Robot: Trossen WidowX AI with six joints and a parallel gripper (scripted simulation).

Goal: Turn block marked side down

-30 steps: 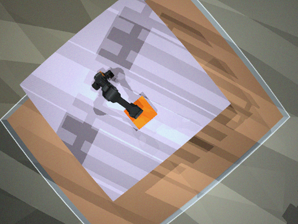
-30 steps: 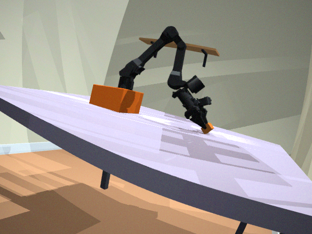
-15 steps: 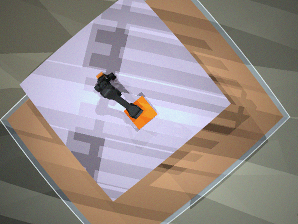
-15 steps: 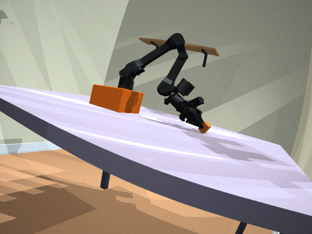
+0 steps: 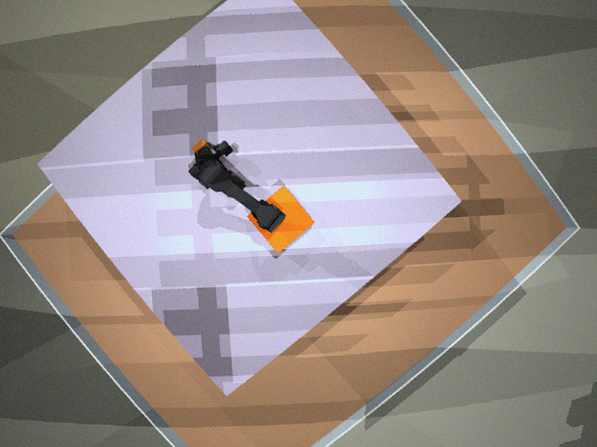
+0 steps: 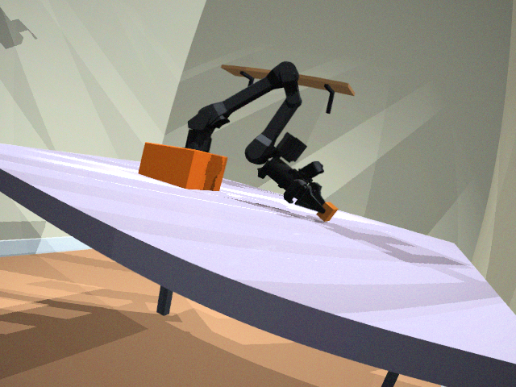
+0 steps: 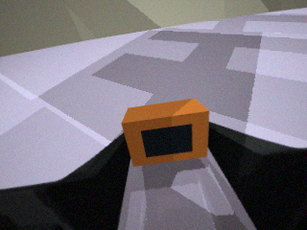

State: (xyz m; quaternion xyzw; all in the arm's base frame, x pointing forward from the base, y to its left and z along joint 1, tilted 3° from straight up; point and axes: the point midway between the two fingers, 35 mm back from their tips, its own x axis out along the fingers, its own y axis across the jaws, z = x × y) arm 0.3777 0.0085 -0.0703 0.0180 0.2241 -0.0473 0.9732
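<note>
Block (image 7: 165,131) of orange sits clamped between the dark fingers of the gripper (image 7: 168,158), small and box-shaped. Its marked side is a dark rectangular panel framed by an orange border, and in the wrist view that panel faces straight back at the camera, tilted slightly, with the pale lavender table (image 7: 58,72) spreading beyond it.

From the left of the exterior view, a large orange base box (image 6: 183,165) stands on the table (image 6: 250,250) with the arm (image 6: 266,95) rising from behind it, folding over and reaching down to the right. There the gripper (image 6: 318,205) holds the block (image 6: 327,210) low, its lower corner at or just above the tabletop; whether it touches cannot be told. The dark panel is hidden here, only plain orange faces showing. A wooden shelf (image 6: 329,85) hangs on the wall behind.

The top view shows only a sliver of the block (image 5: 198,145) peeking past the gripper (image 5: 206,152), left of the base box (image 5: 294,226), well apart from it. No marking is visible from above.
</note>
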